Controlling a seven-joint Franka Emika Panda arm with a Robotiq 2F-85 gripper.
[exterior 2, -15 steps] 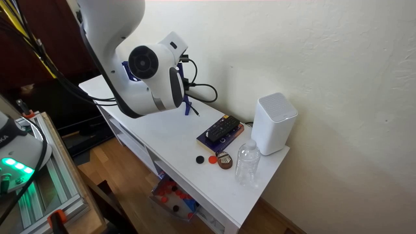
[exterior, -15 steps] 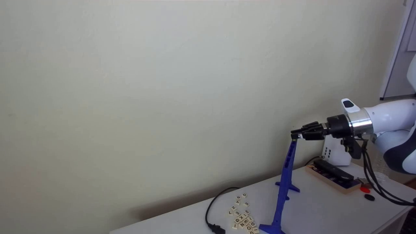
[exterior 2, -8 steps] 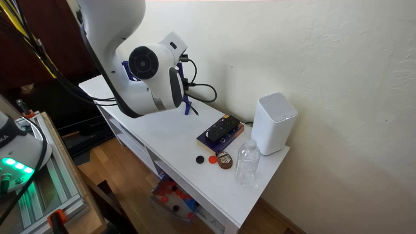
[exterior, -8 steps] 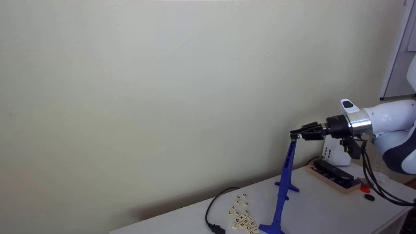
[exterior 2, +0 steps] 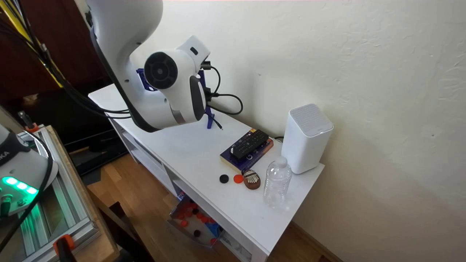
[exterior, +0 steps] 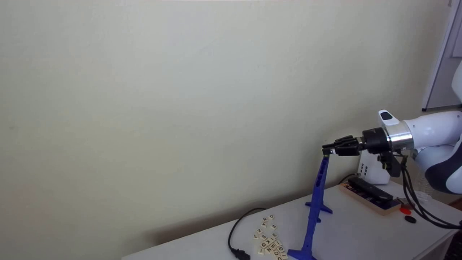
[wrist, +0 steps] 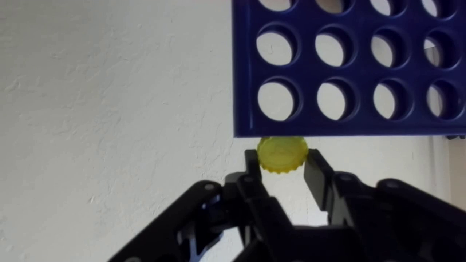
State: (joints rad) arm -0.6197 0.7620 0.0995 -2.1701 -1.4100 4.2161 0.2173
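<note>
Your claw (wrist: 283, 158) has barely shifted since a second ago, still gripping the yellow disc (wrist: 282, 154) against the top edge of the rack (wrist: 363, 72), at its end column; whether the disc has entered it, you cannot tell. Your arm (exterior 2: 149, 107) blocks much of the rack in an exterior view. On the desk (exterior 2: 189, 153) beside the rack lie tiles (exterior: 268, 242), then the plug (exterior: 241, 254); on its other side, outward, the book (exterior 2: 255, 154) under the remote (exterior 2: 250, 143), black disc (exterior 2: 224, 178), red disc (exterior 2: 238, 178), kalimba (exterior 2: 251, 179), box (exterior 2: 305, 145) and bottle (exterior 2: 277, 182). Lower than the rack, the bin (exterior 2: 182, 230) holds discs (exterior 2: 184, 223) and a blue piece (exterior 2: 213, 228).
</note>
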